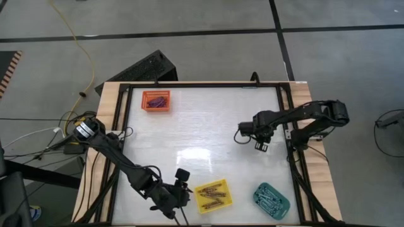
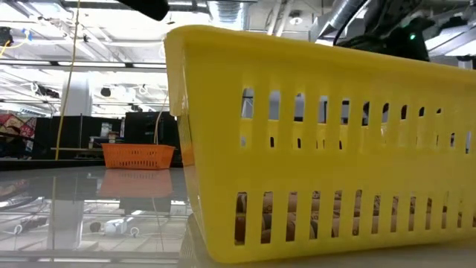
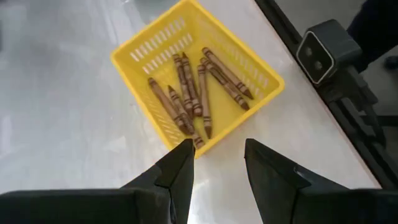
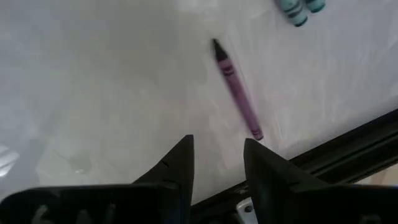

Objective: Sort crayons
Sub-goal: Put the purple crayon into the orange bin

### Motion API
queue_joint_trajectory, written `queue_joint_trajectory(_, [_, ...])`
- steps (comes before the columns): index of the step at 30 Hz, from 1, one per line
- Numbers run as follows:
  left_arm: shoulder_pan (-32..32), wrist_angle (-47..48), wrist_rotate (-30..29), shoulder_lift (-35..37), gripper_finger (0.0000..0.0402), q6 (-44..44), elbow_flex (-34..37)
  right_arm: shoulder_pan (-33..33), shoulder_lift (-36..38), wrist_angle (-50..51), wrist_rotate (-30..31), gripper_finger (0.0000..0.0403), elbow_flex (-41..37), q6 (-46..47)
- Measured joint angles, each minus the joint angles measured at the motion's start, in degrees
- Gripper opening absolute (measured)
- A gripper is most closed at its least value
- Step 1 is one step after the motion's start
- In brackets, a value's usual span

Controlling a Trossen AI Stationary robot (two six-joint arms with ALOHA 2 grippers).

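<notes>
White tabletop lay under my right gripper (image 4: 217, 158), fingers apart and empty, the purple crayon (image 4: 236, 90) just ahead (long axis slanting away), my left gripper (image 3: 217, 165) far off, also parted.

glossy white table (image 1: 202, 126), slotted plastic yellow tray (image 2: 320, 149)

Three trays sit on the tabletop (image 1: 189, 132): one orange tray (image 1: 156, 101) at the upper left of the high view, one yellow tray (image 1: 213, 195) at the bottom centre, one teal tray (image 1: 271, 198) at the lower right. The yellow tray holds about seven brown crayons (image 3: 200, 87). One purple crayon (image 4: 236, 90) lies loose. Two teal crayon ends (image 4: 300, 9) show at the right wrist view's top edge. Two arms, each with one hand.
</notes>
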State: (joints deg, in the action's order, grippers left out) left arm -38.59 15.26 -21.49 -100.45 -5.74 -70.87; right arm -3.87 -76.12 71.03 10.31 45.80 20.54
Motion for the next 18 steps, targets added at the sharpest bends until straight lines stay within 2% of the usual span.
queue_joint_trajectory(8, [0.0, -0.9, -0.7, 0.2, 0.0132, 0.6, 1.7, -9.0, 0.0, -4.0, -1.0, 0.0126, -1.2, -7.2])
queue_joint_trajectory(18, [0.0, -6.1, -0.2, 0.2, 0.0132, -3.0, 7.1, -15.4, -1.0, -6.6, -2.9, 0.0126, -1.2, -14.4])
